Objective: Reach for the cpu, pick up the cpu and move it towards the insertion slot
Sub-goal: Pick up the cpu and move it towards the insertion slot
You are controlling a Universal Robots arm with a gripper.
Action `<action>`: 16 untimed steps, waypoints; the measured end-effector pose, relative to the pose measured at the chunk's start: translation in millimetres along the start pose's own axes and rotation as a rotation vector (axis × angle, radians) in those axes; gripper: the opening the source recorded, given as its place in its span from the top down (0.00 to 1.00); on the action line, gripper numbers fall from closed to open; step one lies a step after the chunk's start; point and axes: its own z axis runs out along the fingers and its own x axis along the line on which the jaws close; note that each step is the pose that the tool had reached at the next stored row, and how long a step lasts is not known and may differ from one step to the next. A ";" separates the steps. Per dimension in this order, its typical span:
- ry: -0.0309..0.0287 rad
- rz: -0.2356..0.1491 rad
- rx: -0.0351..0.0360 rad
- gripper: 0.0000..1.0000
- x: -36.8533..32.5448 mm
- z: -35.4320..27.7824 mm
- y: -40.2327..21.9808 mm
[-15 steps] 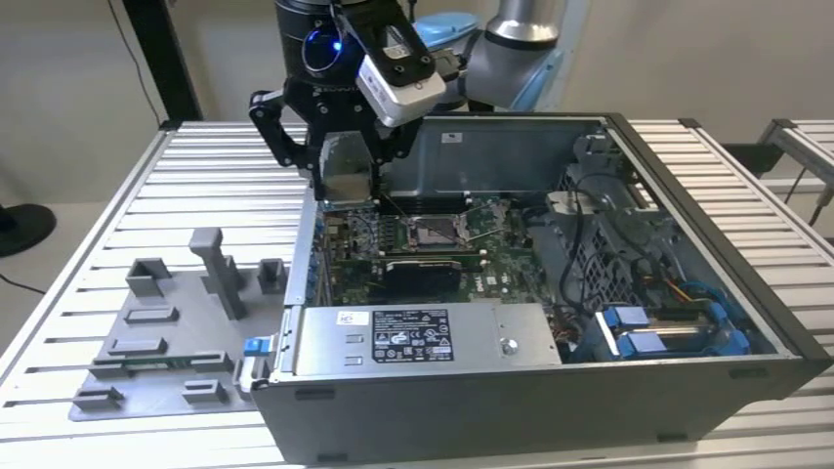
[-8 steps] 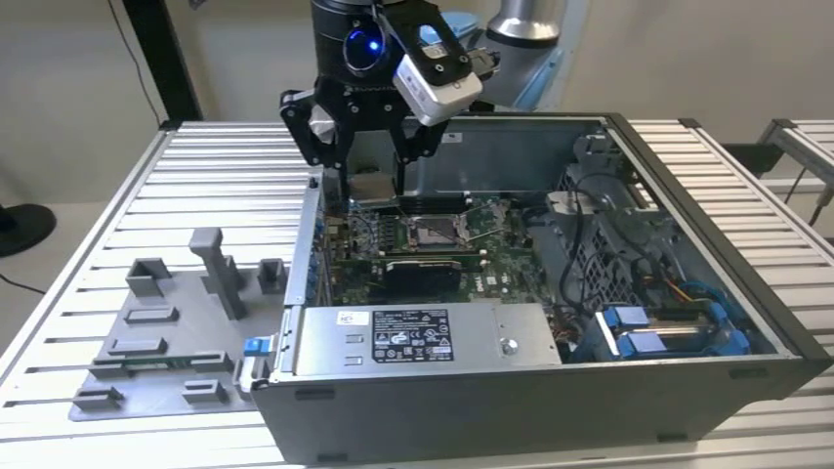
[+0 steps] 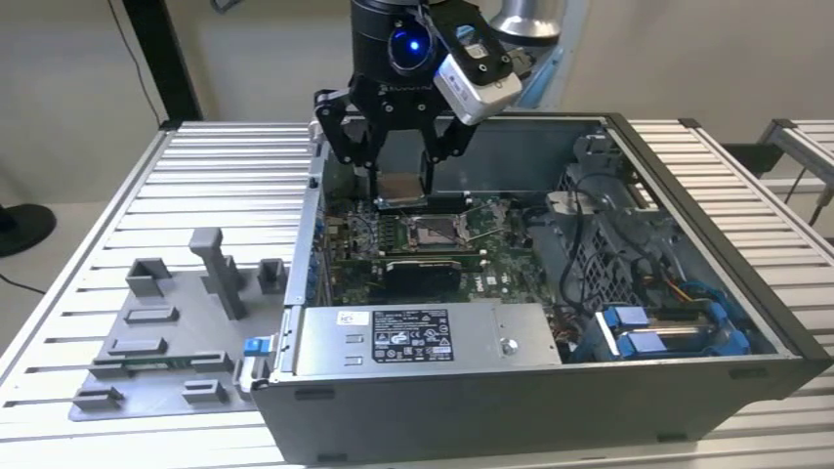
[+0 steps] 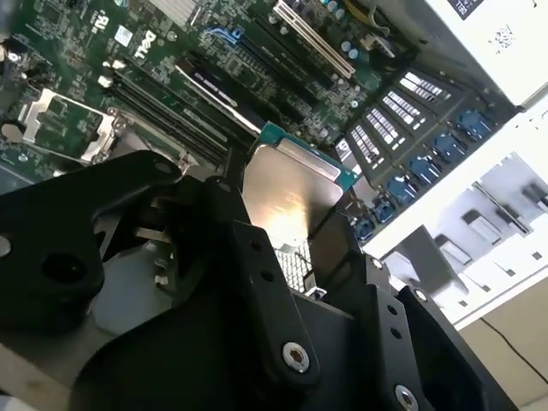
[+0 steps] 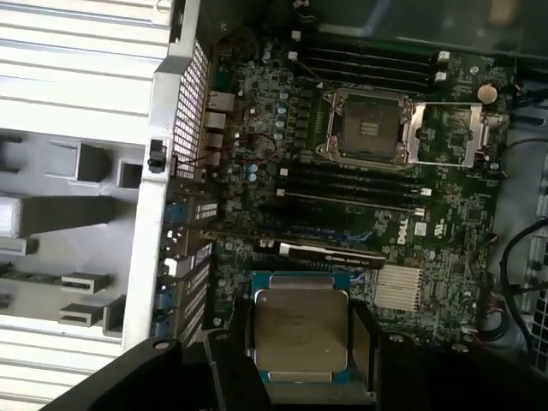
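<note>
The gripper (image 3: 398, 186) hangs inside the open case (image 3: 729, 293), its jaws closed onto the cpu (image 3: 398, 187), one finger on each opposite edge; in both wrist views the chip (image 5: 300, 330) sits flat between the black fingers (image 5: 229, 368), metal face to the cameras. So the pick is done and the carry is in hand. In the exterior view the cpu hovers above the board (image 3: 489, 259), just at 11 o'clock of the slot (image 3: 432, 231) and clear of it. The first wrist view shows the slot (image 5: 368, 128) with its frame swung open to one side, well apart from the held chip, at about 1 o'clock from it. Judging from this, the next move calls for a short, level shift to bring the chip square over the slot, keeping its edges parallel to the frame. How high the chip rides above the board is hard to judge. The fingers hide its two gripped edges, so how deep the hold goes cannot be told, and the corner marks are too small to read. The grey fixture (image 3: 156, 332) lies outside the case at 9 o'clock.
</note>
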 end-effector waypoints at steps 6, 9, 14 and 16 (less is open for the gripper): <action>-0.0020 0.047 -0.0003 1.00 -1.6 0.2 0.0; -0.0027 0.066 -0.0003 1.00 -3.2 0.1 0.0; -0.0029 0.069 -0.0004 1.00 -11.3 0.2 -0.3; -0.0028 0.069 -0.0002 1.00 -14.6 0.1 -0.6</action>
